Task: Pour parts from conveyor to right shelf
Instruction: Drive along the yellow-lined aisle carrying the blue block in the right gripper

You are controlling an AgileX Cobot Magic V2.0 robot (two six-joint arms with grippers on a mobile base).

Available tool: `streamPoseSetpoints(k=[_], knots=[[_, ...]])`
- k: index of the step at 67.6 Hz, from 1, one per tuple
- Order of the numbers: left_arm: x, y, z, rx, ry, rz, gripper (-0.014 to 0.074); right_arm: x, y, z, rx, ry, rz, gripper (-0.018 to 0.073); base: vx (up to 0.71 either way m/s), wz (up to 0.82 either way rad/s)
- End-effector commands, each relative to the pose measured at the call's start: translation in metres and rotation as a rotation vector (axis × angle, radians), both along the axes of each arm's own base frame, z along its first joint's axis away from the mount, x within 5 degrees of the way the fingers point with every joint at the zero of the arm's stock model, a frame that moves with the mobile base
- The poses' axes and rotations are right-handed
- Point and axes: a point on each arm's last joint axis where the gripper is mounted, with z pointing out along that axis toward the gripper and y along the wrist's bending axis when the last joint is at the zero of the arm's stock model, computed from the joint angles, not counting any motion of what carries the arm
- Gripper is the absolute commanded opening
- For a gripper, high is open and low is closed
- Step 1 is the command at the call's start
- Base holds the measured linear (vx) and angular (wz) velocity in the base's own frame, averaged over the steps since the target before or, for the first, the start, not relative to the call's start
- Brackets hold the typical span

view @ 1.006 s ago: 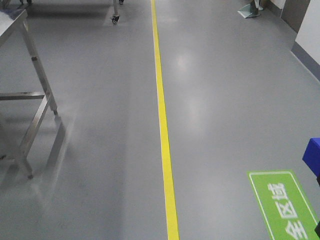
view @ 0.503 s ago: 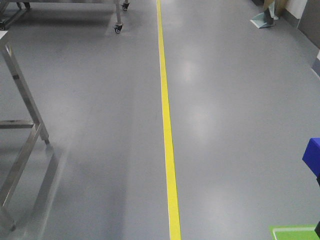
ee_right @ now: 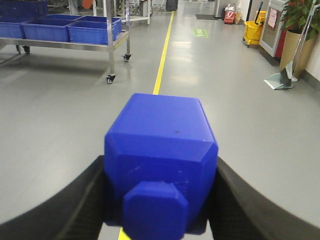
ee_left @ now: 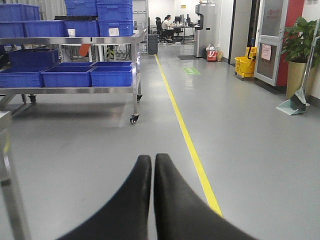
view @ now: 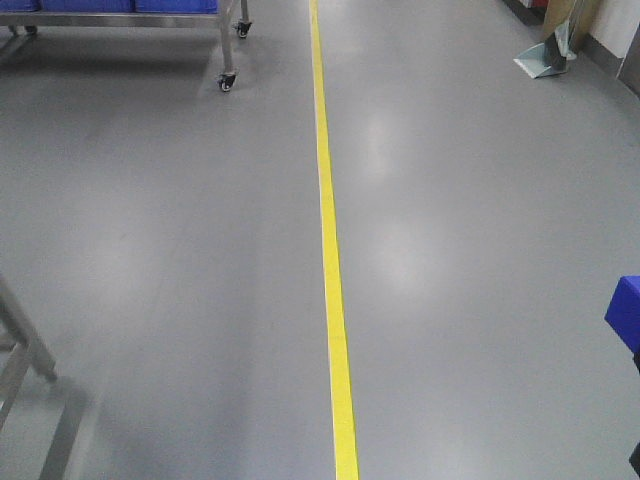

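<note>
My right gripper is shut on a blue plastic box, its black fingers pressing both sides. A corner of that box shows at the right edge of the front view. My left gripper is shut and empty, held above the grey floor. No conveyor is in view. A wheeled steel rack holding several blue bins stands ahead on the left; it also shows in the right wrist view.
A yellow floor line runs straight ahead. A steel table leg is at the lower left. The rack's caster is ahead, just left of the line. A dustpan, yellow mop bucket and potted plant line the right wall.
The view has advanced along the yellow line. The steel table frame has slid to the lower left, the green floor sign has left view, and the rack with blue bins has appeared.
</note>
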Motion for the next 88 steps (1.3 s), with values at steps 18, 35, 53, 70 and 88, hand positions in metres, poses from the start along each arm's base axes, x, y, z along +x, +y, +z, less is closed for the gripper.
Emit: streamPoseSetpoints(k=[18,35,53,70,88], knots=[[-0.0016,-0.0004,0.0135,-0.013,-0.097,-0.006,-0.0006,0.0015,-0.0026,0.0144,-0.004,-0.088,-0.029,-0.0001,0.73,-0.08],[-0.0016,-0.0004,0.0135,-0.013,-0.097,-0.006,-0.0006,0.0015,-0.0026,0.0144,-0.004,-0.088,-0.029,-0.0001,0.76,0.02],[-0.0016,-0.0004,0.0135,-0.013,-0.097,-0.006,-0.0006,0.0015,-0.0026,0.0144,-0.003,-0.088,-0.029,-0.0001,0.78,0.1],[-0.0016,-0.0004,0.0135,-0.013,-0.097,-0.006,-0.0006,0.0015,-0.0026,0.0144,-0.003,-0.088,-0.029,-0.0001,0.75,0.07],[-0.0016,-0.0004,0.0135,-0.013,-0.097,-0.006,-0.0006,0.0015,-0.0026,0.0144,-0.003,-0.088,-0.029,-0.0001,0.75,0.05]])
